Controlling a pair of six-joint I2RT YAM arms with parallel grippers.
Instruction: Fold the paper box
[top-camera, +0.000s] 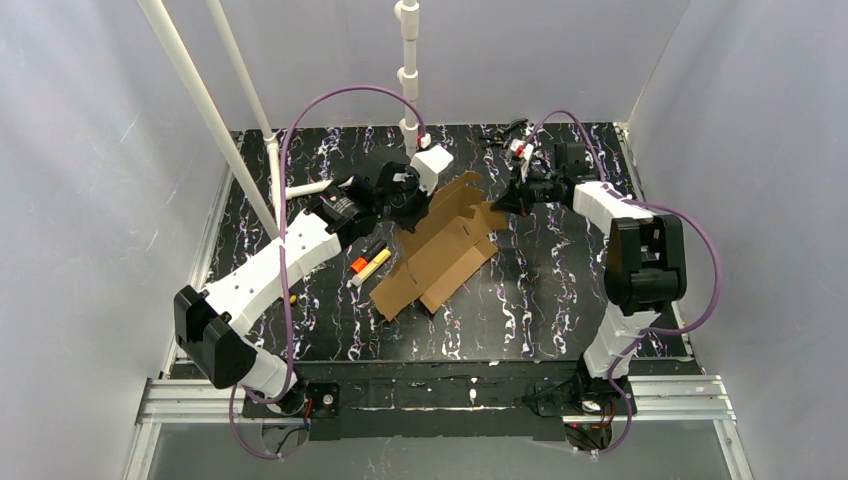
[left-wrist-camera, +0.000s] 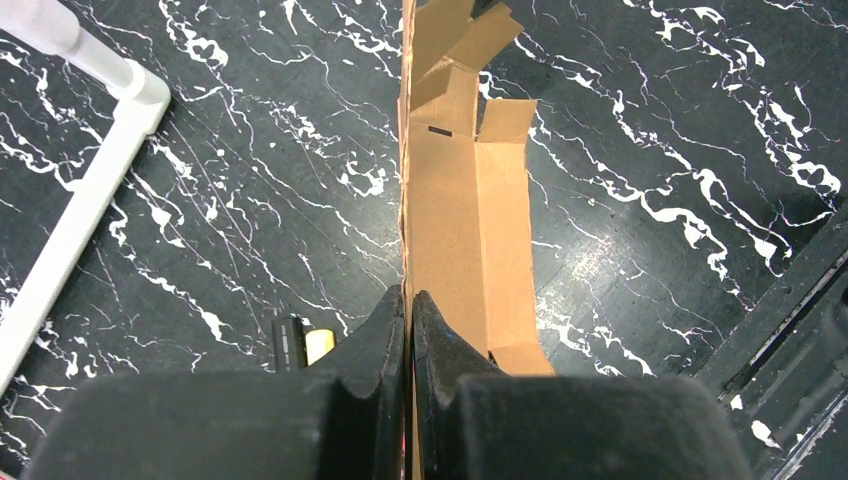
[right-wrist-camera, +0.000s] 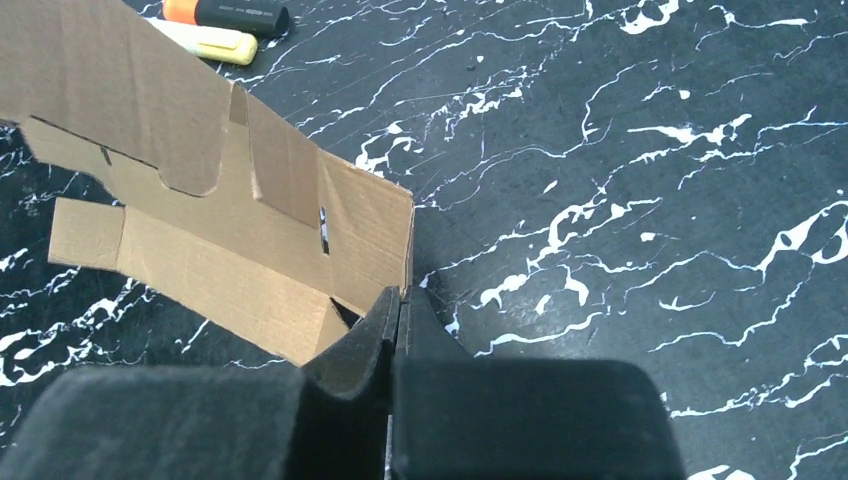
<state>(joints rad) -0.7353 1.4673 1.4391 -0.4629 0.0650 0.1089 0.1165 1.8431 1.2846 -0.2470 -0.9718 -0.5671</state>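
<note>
The paper box (top-camera: 440, 250) is a brown die-cut cardboard sheet, partly folded, lying slantwise at the table's middle with its far end raised. My left gripper (top-camera: 410, 200) is shut on the box's upright left wall, which runs edge-on between the fingers in the left wrist view (left-wrist-camera: 409, 300). My right gripper (top-camera: 503, 200) is shut on the box's right corner flap (right-wrist-camera: 370, 235), with the jaws pressed together at the cardboard edge (right-wrist-camera: 400, 298). The box's panels and tabs (left-wrist-camera: 470, 200) stretch away from the left gripper.
An orange-tipped black marker (top-camera: 362, 262) and a pale yellow stick (top-camera: 372, 266) lie just left of the box, also in the right wrist view (right-wrist-camera: 225, 14). White pipes (top-camera: 200, 100) stand at the back left and a white post (top-camera: 408, 70) at the back centre.
</note>
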